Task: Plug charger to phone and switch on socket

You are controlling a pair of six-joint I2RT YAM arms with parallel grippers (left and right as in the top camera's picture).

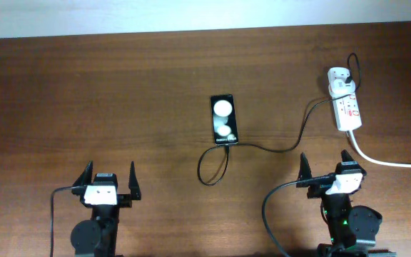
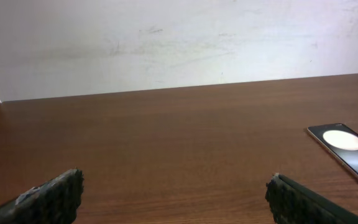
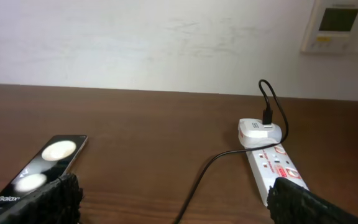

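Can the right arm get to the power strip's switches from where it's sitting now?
Probably yes. The power strip lies just ahead of the open right gripper, with bare table between. Only the thin charger cable crosses nearby, and the thick white cord trails off to the side.

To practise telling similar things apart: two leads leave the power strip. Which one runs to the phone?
The thin black cable, looping over to the phone; the thick white cord runs off frame instead.

bare table [image 1: 84,93] left, charger cable [image 1: 262,146] seemingly flat
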